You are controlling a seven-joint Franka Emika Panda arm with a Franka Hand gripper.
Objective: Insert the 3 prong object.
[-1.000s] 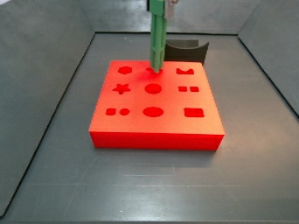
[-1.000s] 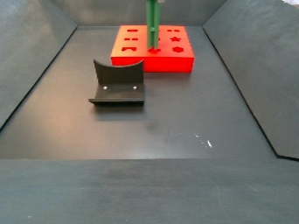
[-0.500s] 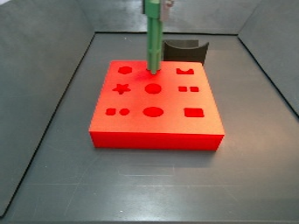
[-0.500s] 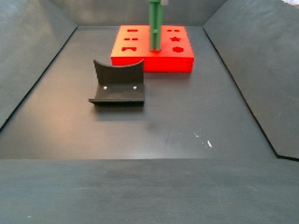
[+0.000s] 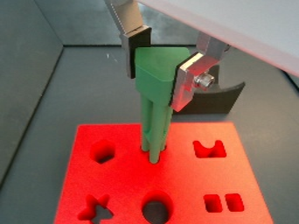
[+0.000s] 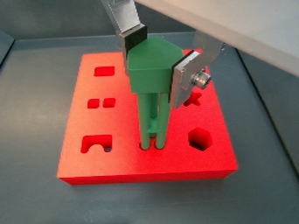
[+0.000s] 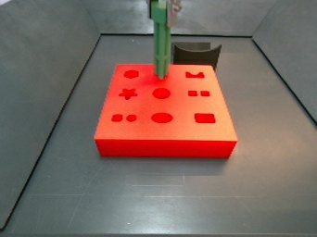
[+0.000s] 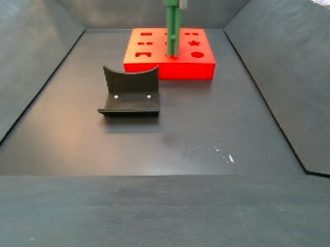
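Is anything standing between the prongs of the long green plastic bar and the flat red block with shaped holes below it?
Nothing visible does. The gripper holds the long green plastic bar upright, its prongs already at a hole of the flat red block. The dark grey curved block stands behind, apart.

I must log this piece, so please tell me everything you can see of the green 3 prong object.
The 3 prong object is a long, slim bar of bright green, plastic-looking material. It stands upright, its thick top clamped between the tool's silver fingers. Its lower end splits into thin prongs whose tips meet the red block at a hole; how deep is unclear.
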